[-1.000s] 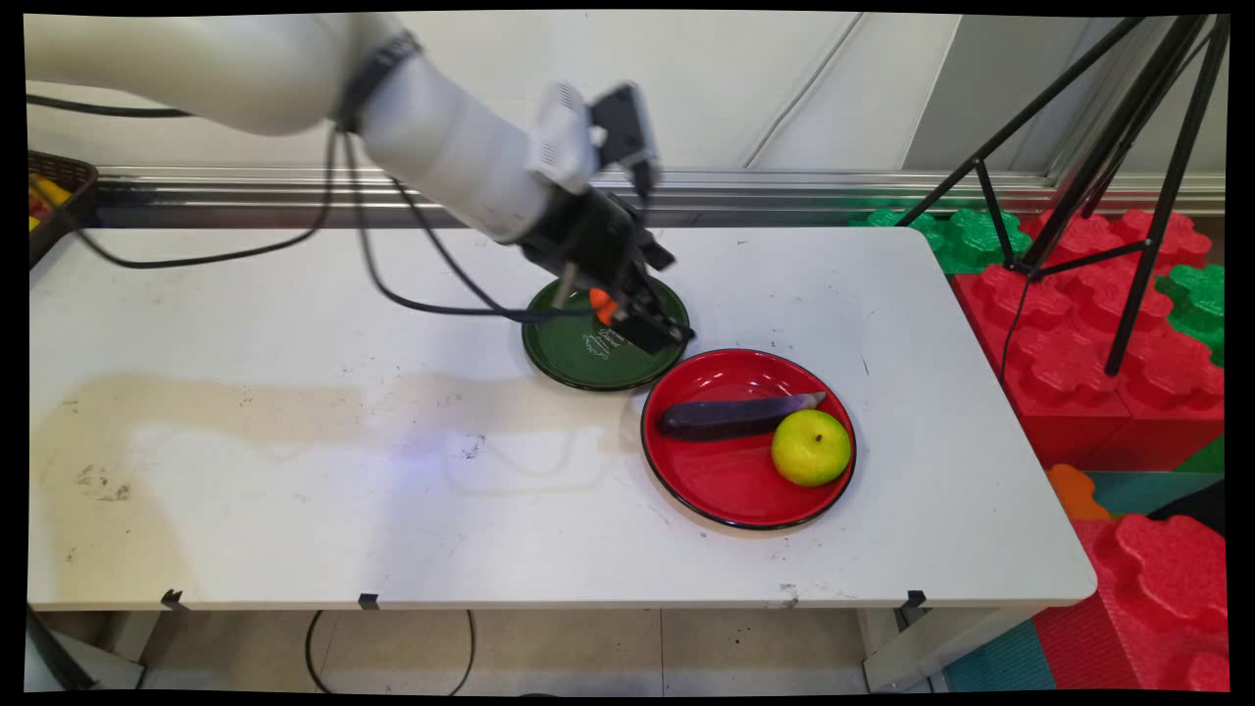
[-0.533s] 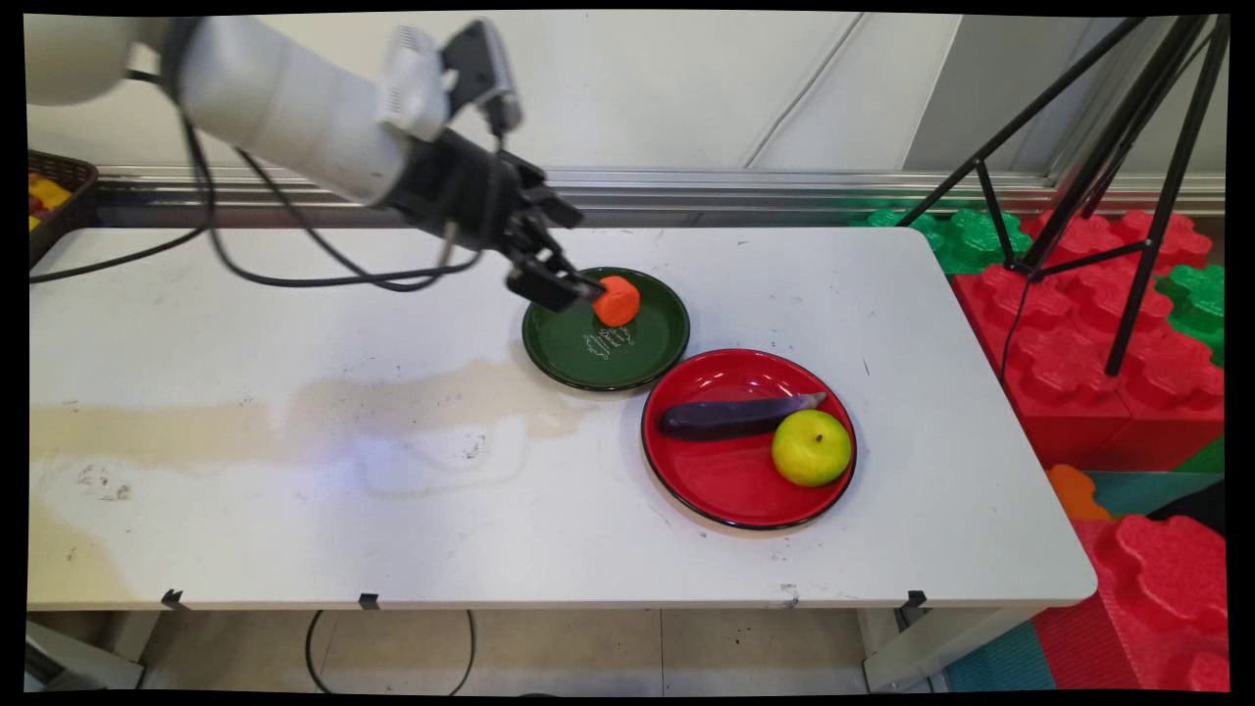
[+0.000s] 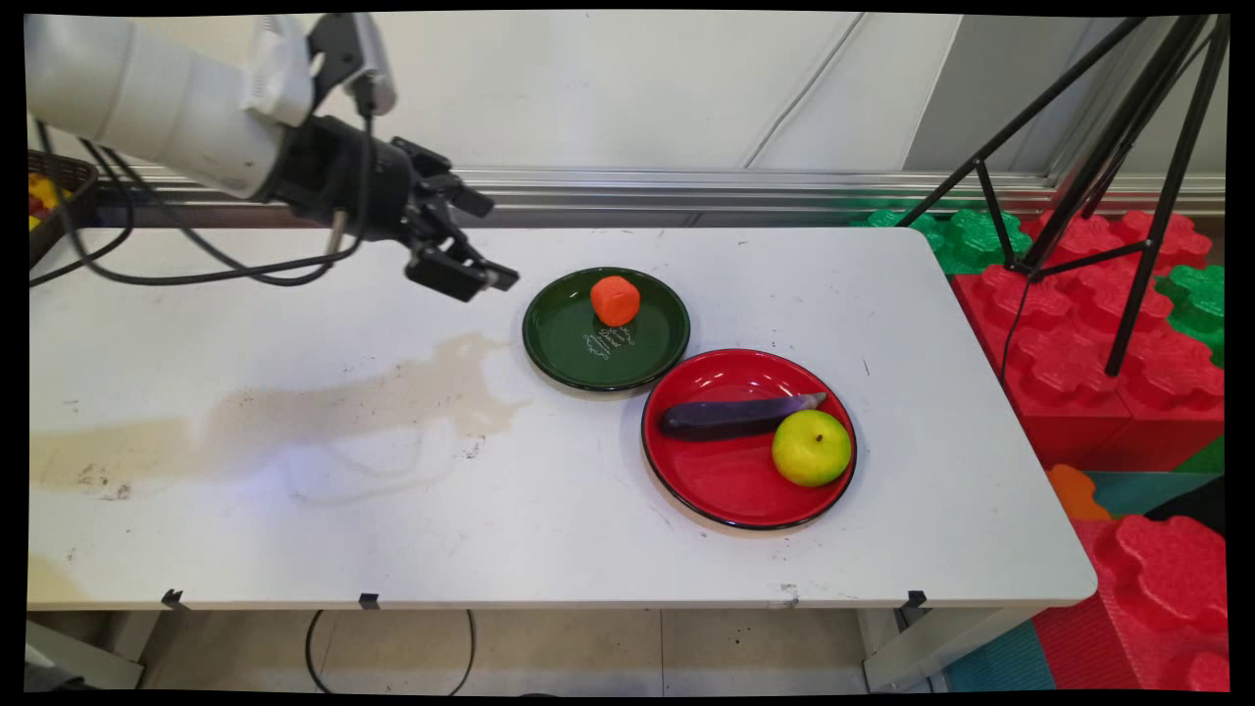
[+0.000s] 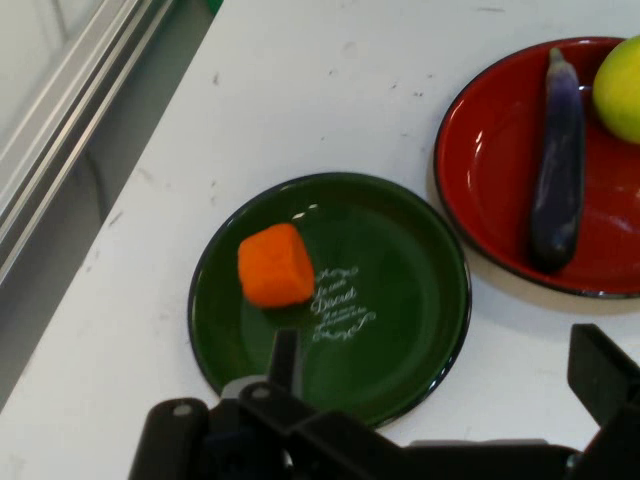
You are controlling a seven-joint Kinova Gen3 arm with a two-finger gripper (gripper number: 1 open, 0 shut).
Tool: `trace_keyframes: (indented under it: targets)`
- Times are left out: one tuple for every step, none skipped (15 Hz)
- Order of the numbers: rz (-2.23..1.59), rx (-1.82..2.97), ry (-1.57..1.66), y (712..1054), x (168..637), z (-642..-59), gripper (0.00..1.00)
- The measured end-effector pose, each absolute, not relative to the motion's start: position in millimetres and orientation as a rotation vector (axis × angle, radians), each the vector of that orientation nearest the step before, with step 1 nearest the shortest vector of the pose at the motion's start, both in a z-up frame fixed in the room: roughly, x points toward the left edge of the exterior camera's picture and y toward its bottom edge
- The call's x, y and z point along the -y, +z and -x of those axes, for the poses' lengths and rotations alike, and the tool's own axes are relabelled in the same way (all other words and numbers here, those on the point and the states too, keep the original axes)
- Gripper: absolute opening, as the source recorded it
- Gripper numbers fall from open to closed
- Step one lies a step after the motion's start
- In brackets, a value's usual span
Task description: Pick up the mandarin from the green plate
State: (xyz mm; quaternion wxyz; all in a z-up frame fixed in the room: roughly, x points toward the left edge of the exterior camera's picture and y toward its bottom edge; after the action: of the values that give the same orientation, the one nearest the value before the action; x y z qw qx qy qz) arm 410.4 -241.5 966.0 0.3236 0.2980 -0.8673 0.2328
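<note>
An orange block [image 3: 615, 299] [image 4: 275, 264] rests on the far side of a dark green plate [image 3: 569, 343] [image 4: 400, 290] near the table's middle. My gripper [image 3: 478, 243] [image 4: 440, 375] hangs open and empty above the table, to the left of that plate and clear of it. Just right of the green plate lies a red plate [image 3: 726, 480] [image 4: 490, 130]. It holds a purple eggplant [image 3: 735, 416] [image 4: 558, 170] and a yellow-green round fruit [image 3: 811, 447] [image 4: 620, 70], which touch each other.
My arm's brownish shadow [image 3: 294, 412] runs across the table's left half. A dark basket [image 3: 54, 196] with yellow items sits at the far left edge. Black tripod legs [image 3: 1137, 196] and red and green foam blocks [image 3: 1079, 333] stand beyond the table's right end.
The gripper let go of the orange block on the green plate, then drew back to the left and upward. The block stays on the plate.
</note>
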Motion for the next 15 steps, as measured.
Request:
trace_keyframes:
  targets:
    - [-0.788, 2.275, 0.612, 966, 239, -414, 1.0]
    - [-0.795, 2.275, 0.612, 967, 236, -419, 1.0]
    - [-0.799, 2.276, 0.612, 967, 233, -422, 1.0]
    - [-0.807, 2.276, 0.612, 967, 230, -426, 1.0]
    - [-0.811, 2.275, 0.613, 968, 228, -428, 1.0]
    - [-0.819, 2.274, 0.614, 968, 226, -431, 1.0]
    - [-0.827, 2.272, 0.615, 968, 225, -433, 1.0]
    - [-0.841, 2.267, 0.618, 969, 223, -435, 1.0]
    - [-0.851, 2.263, 0.62, 969, 222, -437, 1.0]
    - [-0.876, 2.256, 0.622, 969, 221, -438, 1.0]
    - [-0.896, 2.251, 0.623, 969, 220, -439, 1.0]
    - [-0.909, 2.251, 0.623, 968, 219, -438, 1.0]
    - [-0.922, 2.251, 0.625, 968, 220, -437, 1.0]
    - [-0.929, 2.252, 0.626, 968, 220, -435, 1.0]
    - [-0.937, 2.254, 0.631, 967, 221, -432, 1.0]
